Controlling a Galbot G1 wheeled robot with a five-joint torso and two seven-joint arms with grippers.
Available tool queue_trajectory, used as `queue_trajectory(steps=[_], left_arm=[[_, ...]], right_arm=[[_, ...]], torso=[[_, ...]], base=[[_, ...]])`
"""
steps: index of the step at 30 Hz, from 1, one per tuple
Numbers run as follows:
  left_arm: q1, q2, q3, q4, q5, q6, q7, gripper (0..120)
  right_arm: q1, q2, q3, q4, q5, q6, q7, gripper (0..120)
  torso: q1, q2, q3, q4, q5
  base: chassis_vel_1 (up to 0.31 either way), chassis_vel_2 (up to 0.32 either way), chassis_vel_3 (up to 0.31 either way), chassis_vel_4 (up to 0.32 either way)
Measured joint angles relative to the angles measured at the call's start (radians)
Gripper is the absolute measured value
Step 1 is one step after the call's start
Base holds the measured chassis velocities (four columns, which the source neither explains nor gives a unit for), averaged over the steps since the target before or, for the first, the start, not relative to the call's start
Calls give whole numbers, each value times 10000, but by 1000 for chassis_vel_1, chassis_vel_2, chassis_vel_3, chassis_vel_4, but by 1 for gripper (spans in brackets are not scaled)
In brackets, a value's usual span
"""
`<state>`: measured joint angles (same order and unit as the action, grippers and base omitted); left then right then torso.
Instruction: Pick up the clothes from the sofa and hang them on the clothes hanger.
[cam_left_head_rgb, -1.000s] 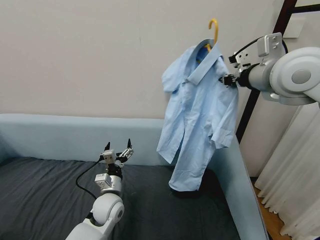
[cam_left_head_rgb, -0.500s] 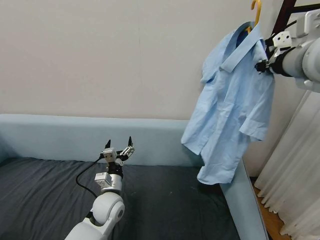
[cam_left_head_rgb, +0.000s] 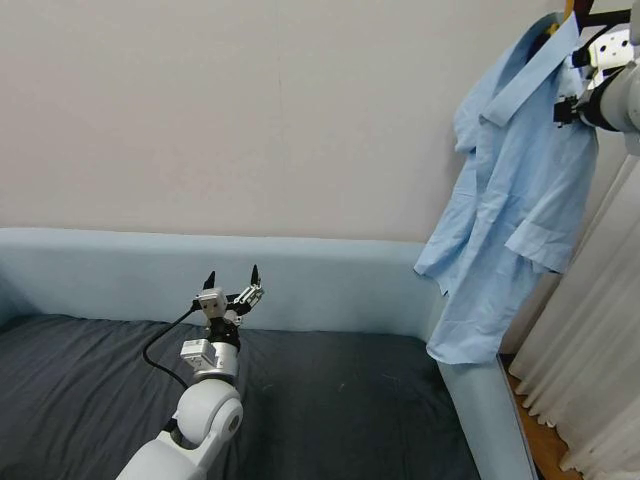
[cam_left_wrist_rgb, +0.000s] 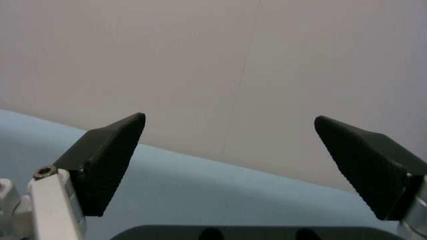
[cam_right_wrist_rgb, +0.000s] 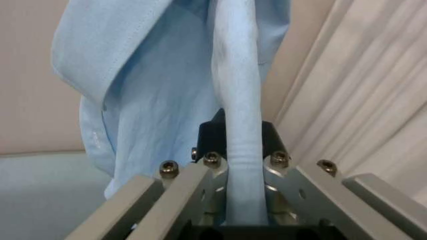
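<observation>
A light blue shirt (cam_left_head_rgb: 510, 190) hangs in the air at the upper right, its hem past the sofa's right arm (cam_left_head_rgb: 478, 410). My right gripper (cam_left_head_rgb: 568, 108) is shut on the shirt's shoulder near the collar; in the right wrist view a fold of the shirt (cam_right_wrist_rgb: 239, 125) is pinched between its fingers (cam_right_wrist_rgb: 212, 187). A sliver of yellow hanger (cam_left_head_rgb: 567, 8) shows above the collar at the picture's top edge. My left gripper (cam_left_head_rgb: 231, 288) stands open above the dark sofa seat (cam_left_head_rgb: 90, 400), holding nothing; its black fingertips (cam_left_wrist_rgb: 110, 160) point at the wall.
The pale blue sofa back (cam_left_head_rgb: 150, 275) runs along the plain wall. A dark rack post (cam_left_head_rgb: 612, 10) stands at the top right, behind the shirt. White curtains (cam_left_head_rgb: 590, 380) hang at the right, beyond the sofa arm.
My right gripper has carried the shirt up and to the right, from above the sofa seat toward the rack post. The left arm has barely shifted.
</observation>
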<state>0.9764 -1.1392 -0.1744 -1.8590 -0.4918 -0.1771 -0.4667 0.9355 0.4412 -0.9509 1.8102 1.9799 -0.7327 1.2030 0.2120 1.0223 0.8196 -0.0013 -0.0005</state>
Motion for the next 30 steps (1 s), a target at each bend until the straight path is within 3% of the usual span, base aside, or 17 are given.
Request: queue_trajectory(steps=[6,12,14,23,30], left_arm=[[401,6,-299,-448,49,51,-16,100],[753,120,-602,-755,54,74,-21,100],[969,194,-838,-838,52,72,-29,100],[1360,454,-1300,-926,27,-33,-52,100],[1117,557,-1344,-711,-33,-51,-144,100]], right_arm=[[-290,-548,-65,-378,-339,0,-243,1],[-422,-293,-158,-1040,-760,0,-342,1],[-424,23,-275,-1628,-1045,0,-420,1],[-690,898,-393,-3017,-1895,3,-642,1],[-741,2158,-226,-4682,-2377,10,-755,1]], torso=[[-1,0,0,-3,-1],[-1,1,-1,-1,-3],[0,0,0,6,-6],[0,0,1,-3,-1],[0,0,1,0,-5]], base=[[0,0,0,0],[0,0,0,0],[0,0,0,0],[0,0,0,0],[0,0,0,0]])
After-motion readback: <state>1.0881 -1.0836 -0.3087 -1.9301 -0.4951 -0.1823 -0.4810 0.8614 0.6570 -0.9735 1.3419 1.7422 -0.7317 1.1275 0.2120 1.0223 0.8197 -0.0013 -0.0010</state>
